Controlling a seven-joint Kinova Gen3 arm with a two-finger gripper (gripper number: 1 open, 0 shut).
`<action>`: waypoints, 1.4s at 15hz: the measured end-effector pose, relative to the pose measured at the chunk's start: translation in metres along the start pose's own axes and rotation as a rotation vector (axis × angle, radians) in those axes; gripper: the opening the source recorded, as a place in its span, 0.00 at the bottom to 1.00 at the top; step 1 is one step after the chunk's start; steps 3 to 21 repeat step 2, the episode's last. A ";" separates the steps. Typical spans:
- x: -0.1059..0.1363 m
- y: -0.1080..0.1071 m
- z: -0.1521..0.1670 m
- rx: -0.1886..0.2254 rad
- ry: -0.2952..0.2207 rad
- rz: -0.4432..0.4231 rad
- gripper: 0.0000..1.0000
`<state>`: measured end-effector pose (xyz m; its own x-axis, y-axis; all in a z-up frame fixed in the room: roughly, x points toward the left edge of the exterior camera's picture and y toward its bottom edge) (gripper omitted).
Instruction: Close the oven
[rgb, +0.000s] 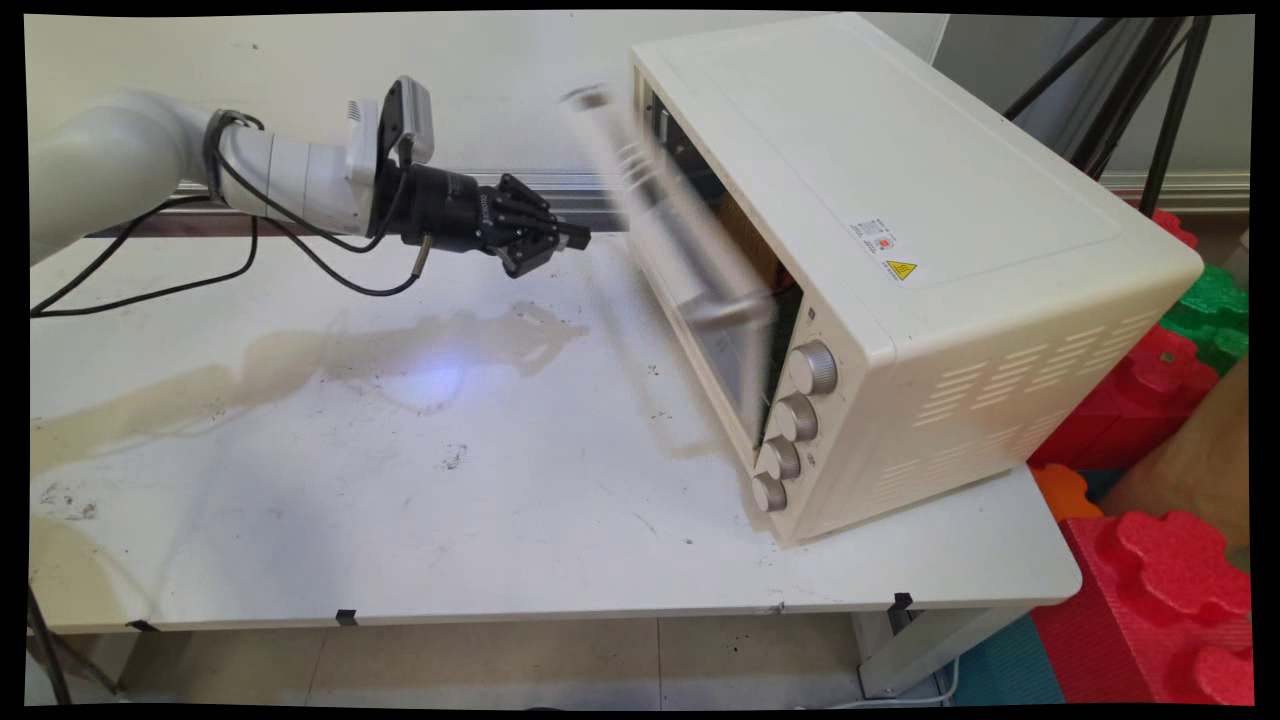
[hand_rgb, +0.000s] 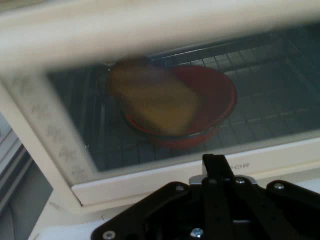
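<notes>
A cream toaster oven stands on the right part of the white table, with several knobs down its front. Its glass door is smeared by motion and stands partly ajar. My gripper hovers just left of the door, a little apart from it, fingers shut and holding nothing. In the hand view the gripper points at the door glass. Behind the glass, a red bowl with a yellow-brown food item rests on the wire rack.
The arm's shadow spreads over the table's left middle. Black cables hang from the arm. Red foam blocks and a green one lie off the table's right end. Black tripod legs stand behind the oven.
</notes>
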<state>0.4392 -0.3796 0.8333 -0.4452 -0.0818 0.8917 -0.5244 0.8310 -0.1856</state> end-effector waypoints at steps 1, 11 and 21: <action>0.001 -0.001 0.001 0.001 0.000 0.002 0.00; 0.002 -0.001 0.001 0.001 -0.001 0.006 0.00; 0.002 -0.001 0.001 0.001 -0.001 0.006 0.00</action>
